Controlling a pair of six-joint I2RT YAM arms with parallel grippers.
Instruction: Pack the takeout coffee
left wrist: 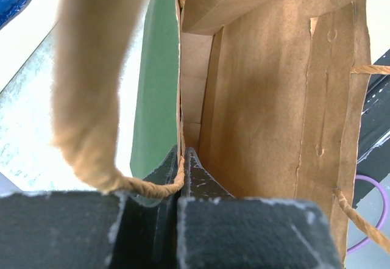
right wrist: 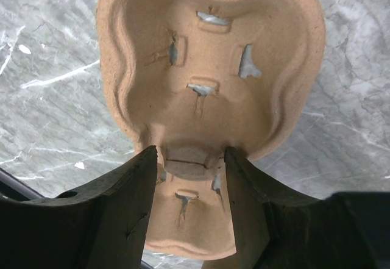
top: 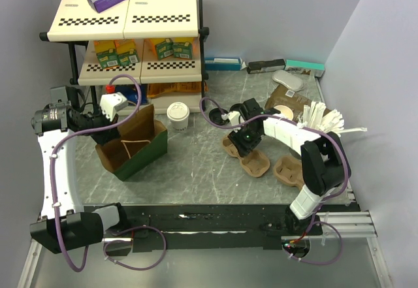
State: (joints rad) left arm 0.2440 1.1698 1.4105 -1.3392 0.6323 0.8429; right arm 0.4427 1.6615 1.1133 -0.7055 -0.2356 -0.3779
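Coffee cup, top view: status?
Left gripper shut on paper bag rim. Right gripper closing on pulp cup tray. Coffee cup on table beside bag, unpacked. Nothing between.

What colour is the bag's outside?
Dark green, with plain brown paper inside; the bag shows it best in the top view.

1. The paper bag [left wrist: 274,98] is brown kraft paper inside, matt and faintly creased; its outer face is flat green, also matt.
2. Its handle [left wrist: 85,98] is twisted paper cord, tan and rough.
3. My left gripper [left wrist: 183,159] is black matt plastic, scuffed pale at the edges.
4. The pulp tray [right wrist: 207,55] is moulded paper pulp: tan, fibrous, dull, rough.
5. My right gripper [right wrist: 190,156] is the same black matt plastic, scratched.
6. The tabletop [right wrist: 49,86] is grey with white marble-like veins, smooth, slightly shiny.
7. The paper cup [top: 177,116] near the tabletop's far edge looks white and matt.
8. The cable [left wrist: 373,211] has a smooth purple sheath.
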